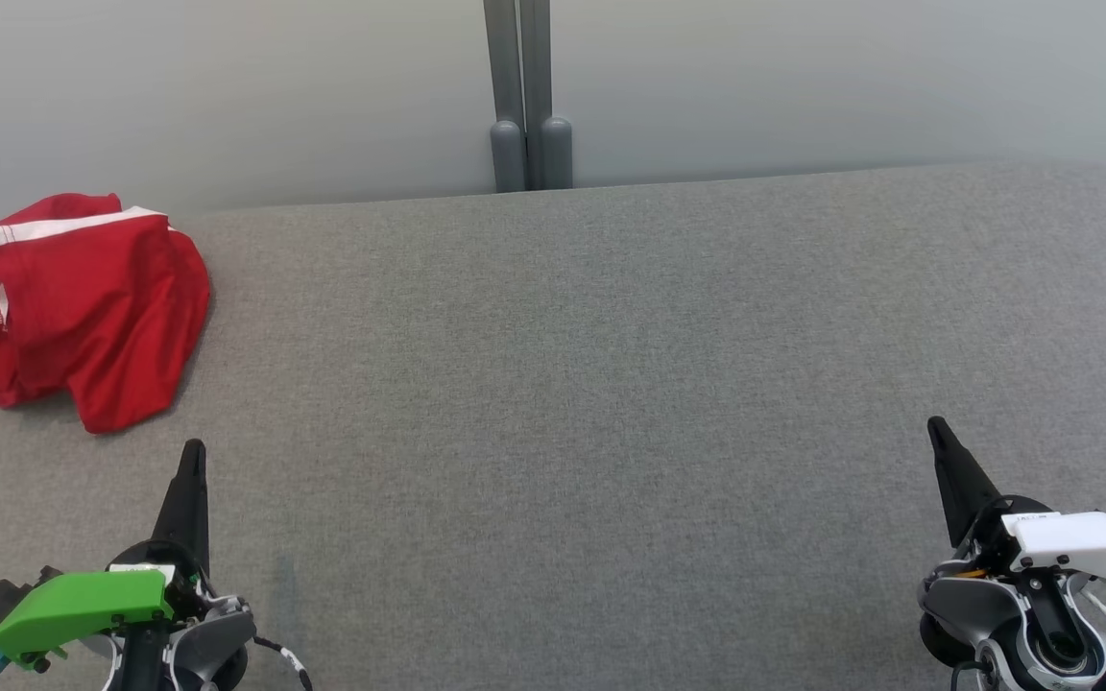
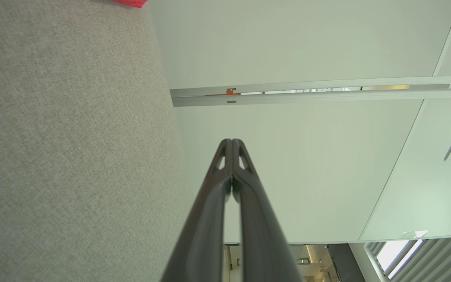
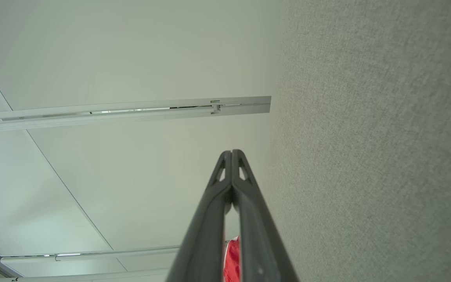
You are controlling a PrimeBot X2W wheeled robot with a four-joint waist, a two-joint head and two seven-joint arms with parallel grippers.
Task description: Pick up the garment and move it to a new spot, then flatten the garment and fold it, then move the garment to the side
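The crumpled red shirt (image 1: 78, 307) looks light, soft and floppy — best pinched at a bunched edge — while the left gripper (image 1: 192, 451) and right gripper (image 1: 937, 427) sit clenched, empty.

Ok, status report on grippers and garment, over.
Left gripper shut, empty. Right gripper shut, empty. Crumpled red garment with white trim untouched, far left of grey fabric table. Nothing in the way.

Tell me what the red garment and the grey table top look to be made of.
Red garment: thin soft cloth, matte, judging by its limp crumpled folds; white trim band looks sewn on. Grey table top: probably a woven fabric covering, matte, given its fine speckled weave; fibre unclear.
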